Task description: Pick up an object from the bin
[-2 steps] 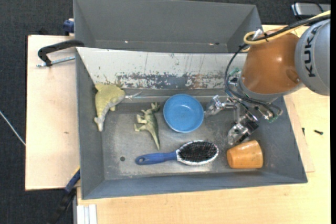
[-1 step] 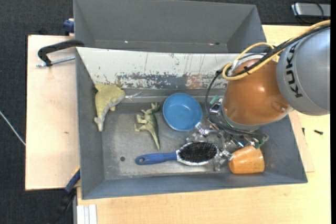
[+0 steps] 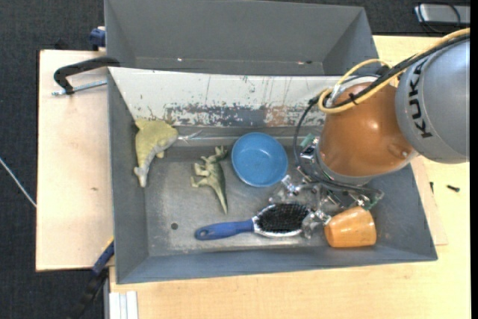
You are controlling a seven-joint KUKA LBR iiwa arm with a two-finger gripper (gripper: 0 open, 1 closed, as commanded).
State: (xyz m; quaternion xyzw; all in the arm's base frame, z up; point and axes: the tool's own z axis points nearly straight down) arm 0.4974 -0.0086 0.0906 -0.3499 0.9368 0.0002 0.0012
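Observation:
My gripper [image 3: 314, 199] is low in the bin's right front part, mostly hidden under the arm's orange cover. It sits just above the bristle head of a hairbrush [image 3: 258, 225] with a blue handle that lies along the front wall. An orange cup [image 3: 351, 228] lies on its side right beside the gripper, at the front right. A blue bowl [image 3: 258, 158] stands upright just to the gripper's left, near the middle of the bin.
A small green toy dinosaur [image 3: 212, 176] lies left of the bowl. A larger yellow-green dinosaur [image 3: 151, 146] rests against the left wall at the back. The arm and its orange cover hang over the bin's right side.

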